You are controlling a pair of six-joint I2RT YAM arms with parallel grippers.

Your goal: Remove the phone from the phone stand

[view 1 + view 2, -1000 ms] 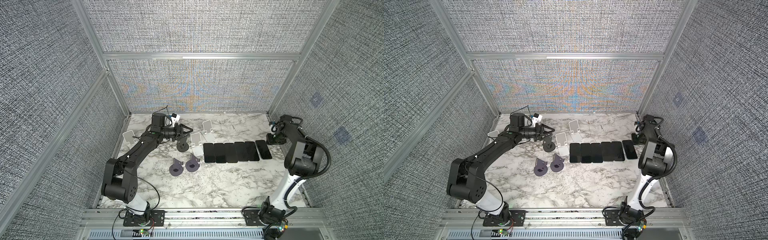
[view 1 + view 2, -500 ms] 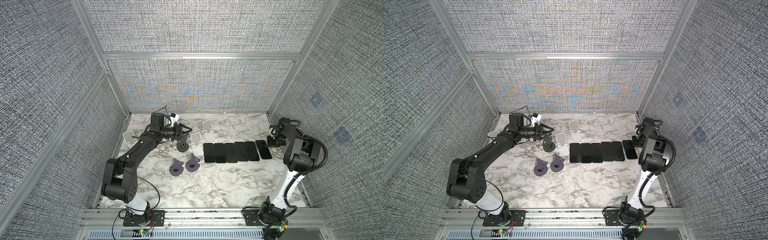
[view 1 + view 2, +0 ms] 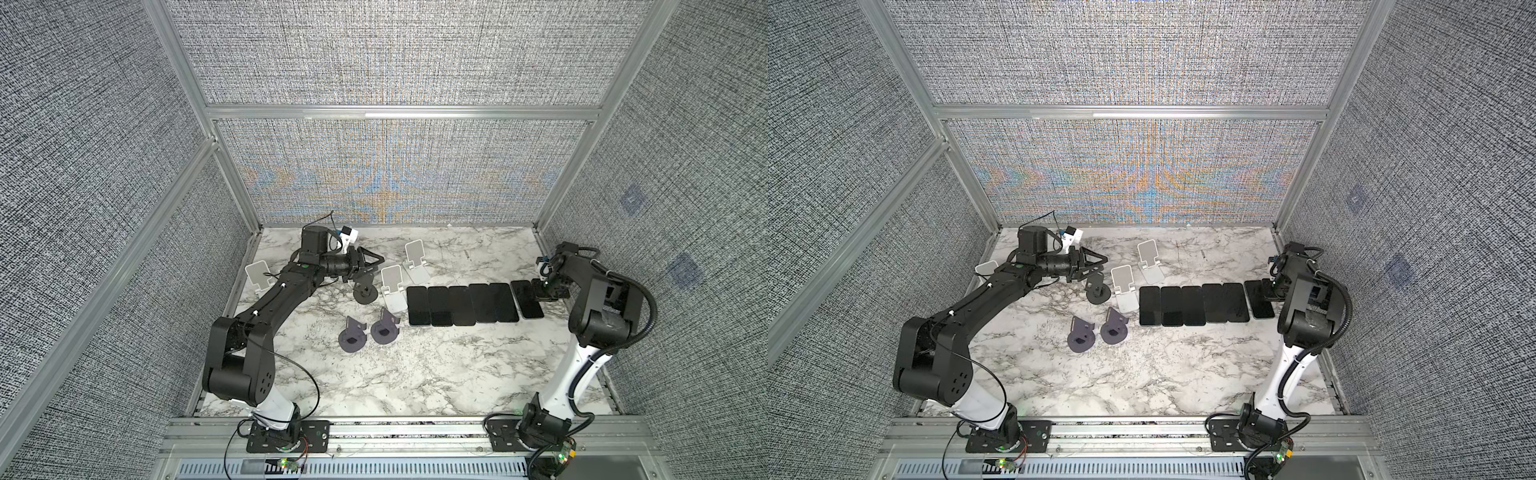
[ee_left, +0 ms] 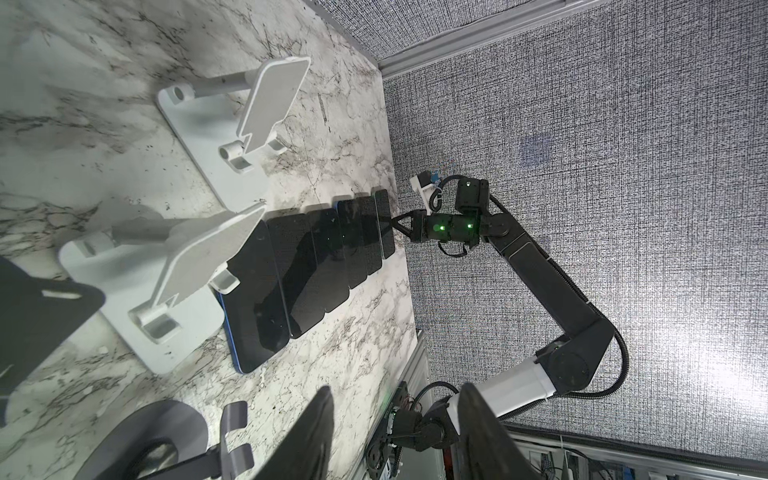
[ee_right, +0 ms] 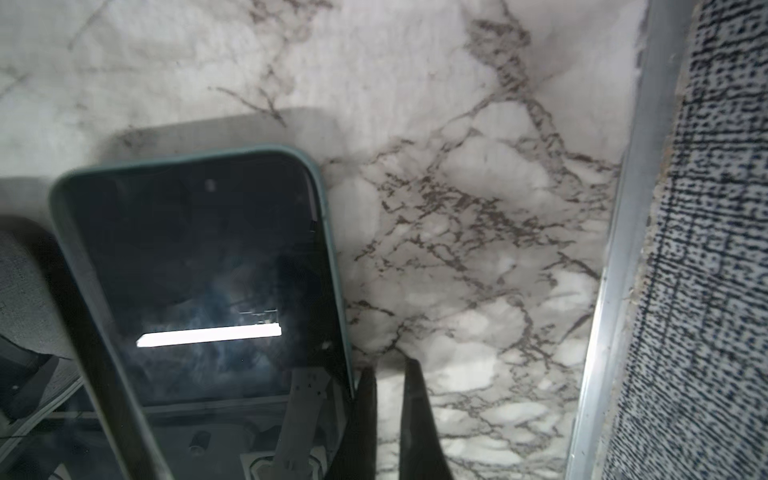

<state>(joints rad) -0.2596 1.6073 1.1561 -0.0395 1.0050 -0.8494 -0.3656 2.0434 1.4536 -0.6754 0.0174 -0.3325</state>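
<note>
In a top view: the right pincer [image 3: 541, 294], just closed on nothing, sits beside the phone [image 3: 527, 300]. The phone lies flat, screen up, near the surface's [image 3: 436, 374] right edge, long axis roughly back-to-front. The phone stands [image 3: 392, 286] are bare, so removal appears complete.
Left wrist view: the left pincer [image 4: 397, 388] is open and empty.
Right wrist view: closed fingers [image 5: 365, 415] just beside the phone's [image 5: 199, 270] long side.

Six dark phones [image 4: 316, 257] lie flat side by side on the marble bench [image 4: 83, 124] beside two white phone stands [image 4: 195, 249], with the right gripper [image 4: 392, 222] at the row's last phone, near the bench's edge.
</note>
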